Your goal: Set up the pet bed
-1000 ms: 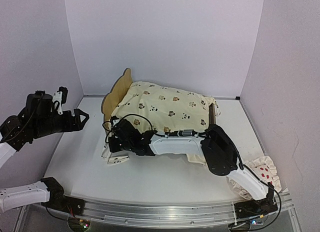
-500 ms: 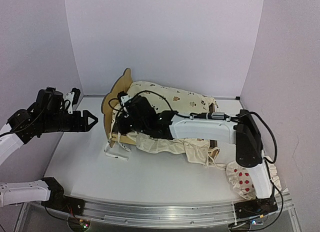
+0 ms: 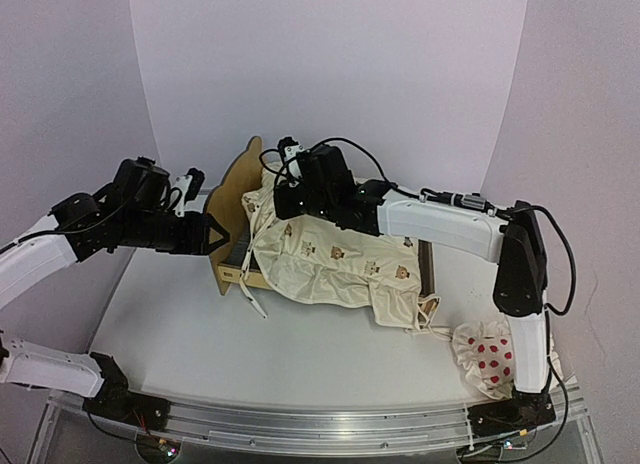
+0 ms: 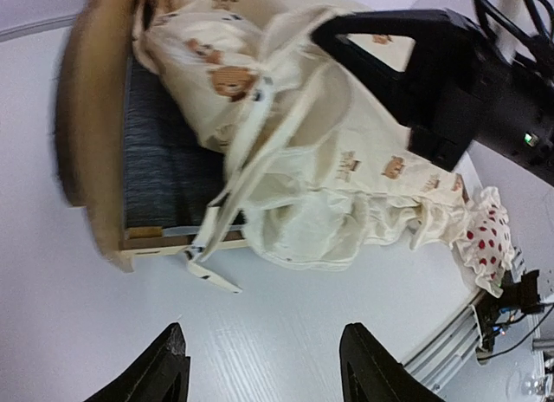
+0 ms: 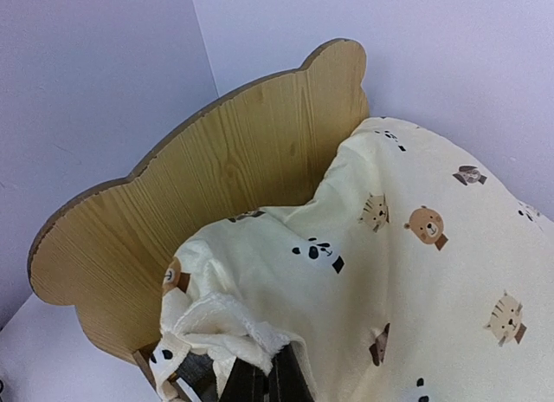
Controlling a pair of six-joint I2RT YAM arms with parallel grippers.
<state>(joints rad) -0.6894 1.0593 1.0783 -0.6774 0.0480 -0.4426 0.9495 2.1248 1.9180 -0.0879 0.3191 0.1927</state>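
Two-fingered right gripper (image 3: 272, 196), pinching cover (image 3: 320, 259), hangs above the pet bed (image 3: 236, 189).

My left arm (image 3: 30, 262) and my right arm (image 3: 440, 227) both wear smooth white plastic shells on the long links, with chunky matte black joint housings between them. Thin black cables (image 3: 362, 148) loop loosely over my right wrist, joined by a small grey plug (image 3: 469, 197). My left gripper (image 4: 264, 372) has two black tapered fingers (image 4: 160, 376). My right gripper (image 5: 260, 386) is dark too, and a tiny green light (image 4: 525, 139) glows on its black housing.
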